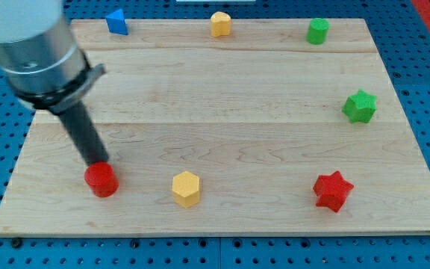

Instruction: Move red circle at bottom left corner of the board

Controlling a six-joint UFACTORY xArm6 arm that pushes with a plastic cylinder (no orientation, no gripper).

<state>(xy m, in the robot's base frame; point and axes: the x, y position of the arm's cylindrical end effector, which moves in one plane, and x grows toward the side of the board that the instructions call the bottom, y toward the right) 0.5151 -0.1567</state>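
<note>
Contact is made between my tip (98,164) and the top side of the red circle (101,180), near the counter (222,82)'s bottom-left corner, so a push downward and leftward is favoured. No hand is fitted; nothing is held.

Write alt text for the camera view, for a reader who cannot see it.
My tip touches the top edge of the red circle, near the wooden board's bottom left. Along the bottom sit a yellow hexagon and a red star; other blocks line the top and right edges.
</note>
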